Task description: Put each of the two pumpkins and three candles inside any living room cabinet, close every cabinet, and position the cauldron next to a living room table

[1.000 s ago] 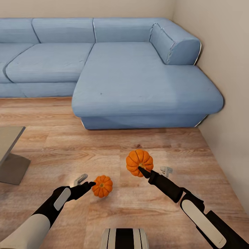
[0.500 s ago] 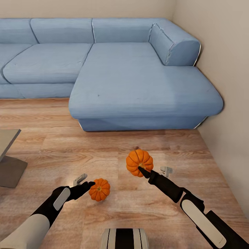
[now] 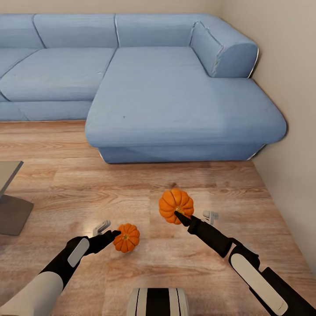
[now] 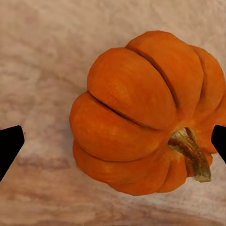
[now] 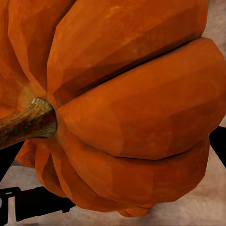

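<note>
Two orange pumpkins are in view. The smaller pumpkin (image 3: 126, 237) (image 4: 136, 108) lies on the wood floor, stem turned sideways. My left gripper (image 3: 116, 234) (image 4: 113, 146) is open, its dark fingertips (image 4: 9, 143) standing wide on either side of that pumpkin without touching it. Further right, the bigger pumpkin (image 3: 176, 205) (image 5: 132, 103) is held above the floor with my right gripper (image 3: 179, 215) (image 5: 113, 150) shut on it near the stem. The candles, cabinet and cauldron are out of view. A corner of the table (image 3: 8, 173) shows at the left edge.
A large blue corner sofa (image 3: 175, 101) spans the back, its chaise reaching toward me. A beige wall (image 3: 294, 153) closes off the right side. Open wood floor (image 3: 87, 193) lies between sofa, table and my base (image 3: 158, 303).
The whole view has shifted a little as the robot moved. The floor pumpkin now lies slightly closer between the left fingertips. The right gripper still holds its pumpkin in the same pose.
</note>
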`<state>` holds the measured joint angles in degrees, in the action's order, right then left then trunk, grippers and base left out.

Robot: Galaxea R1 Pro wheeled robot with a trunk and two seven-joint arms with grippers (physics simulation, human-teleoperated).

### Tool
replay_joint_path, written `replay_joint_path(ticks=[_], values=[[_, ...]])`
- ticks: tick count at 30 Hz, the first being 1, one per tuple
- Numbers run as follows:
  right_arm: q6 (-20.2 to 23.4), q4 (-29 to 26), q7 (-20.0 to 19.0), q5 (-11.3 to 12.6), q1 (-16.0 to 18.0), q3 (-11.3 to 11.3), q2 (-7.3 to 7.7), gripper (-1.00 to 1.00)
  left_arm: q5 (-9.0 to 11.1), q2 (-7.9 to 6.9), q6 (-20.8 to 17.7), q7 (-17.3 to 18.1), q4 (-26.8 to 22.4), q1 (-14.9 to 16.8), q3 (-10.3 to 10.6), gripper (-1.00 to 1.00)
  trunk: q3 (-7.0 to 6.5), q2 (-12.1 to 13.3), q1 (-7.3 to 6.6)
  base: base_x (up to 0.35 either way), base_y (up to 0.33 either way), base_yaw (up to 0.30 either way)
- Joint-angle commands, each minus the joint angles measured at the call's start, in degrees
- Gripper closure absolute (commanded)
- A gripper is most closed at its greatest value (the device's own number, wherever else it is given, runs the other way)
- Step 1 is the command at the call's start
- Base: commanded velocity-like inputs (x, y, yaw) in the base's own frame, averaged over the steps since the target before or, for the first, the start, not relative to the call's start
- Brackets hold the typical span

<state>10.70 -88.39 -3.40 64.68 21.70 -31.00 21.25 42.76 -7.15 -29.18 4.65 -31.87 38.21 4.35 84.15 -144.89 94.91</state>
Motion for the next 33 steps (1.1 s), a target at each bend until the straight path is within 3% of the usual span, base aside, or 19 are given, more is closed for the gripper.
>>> replay_joint_path(ticks=[1, 5, 9, 14, 28, 33], values=[[0.1, -0.1, -0.4, 0.5, 0.0, -0.1, 0.06, 1.0, 0.1, -0.06, -0.1, 0.0, 0.0, 0.0, 0.2, -1.0, 0.26, 0.0, 0.01, 0.0, 0.0, 0.0], [1.3, -0.3, -7.7, 0.7, 0.1, -0.2, 0.23, 1.0, 0.0, 0.06, 0.0, 0.0, 0.0, 0.0, 0.2, -1.0, 1.15, -0.1, 0.11, 0.0, 0.0, 0.0], [6.4, -0.3, -14.1, 0.6, 0.0, 0.3, 0.28, 1.0, -0.1, 0.25, 2.4, 0.0, 0.5, 0.0, 0.3, -1.0, 2.03, -0.1, 0.22, 0.0, 0.0, 0.0], [7.0, -0.3, -14.8, 0.5, 0.1, 0.3, 0.28, 1.0, -0.5, 0.45, 2.9, 0.0, 0.6, 0.0, 0.4, -1.0, 3.14, -0.2, 0.35, 0.0, 0.0, 0.0], [7.1, -0.2, -14.4, 0.4, 0.1, 0.3, 0.07, 1.0, -0.7, 0.65, 3.0, 0.2, 0.3, 0.0, 1.1, -1.0, 3.14, -0.2, 0.35, 0.0, 0.0, 0.0], [7.1, -0.1, -14.4, 0.4, 0.1, 0.3, -0.05, 1.0, -1.1, 0.65, 3.0, 0.3, 0.3, 0.0, 2.6, -1.0, 3.14, -0.2, 0.35, 0.0, 0.0, 0.0]])
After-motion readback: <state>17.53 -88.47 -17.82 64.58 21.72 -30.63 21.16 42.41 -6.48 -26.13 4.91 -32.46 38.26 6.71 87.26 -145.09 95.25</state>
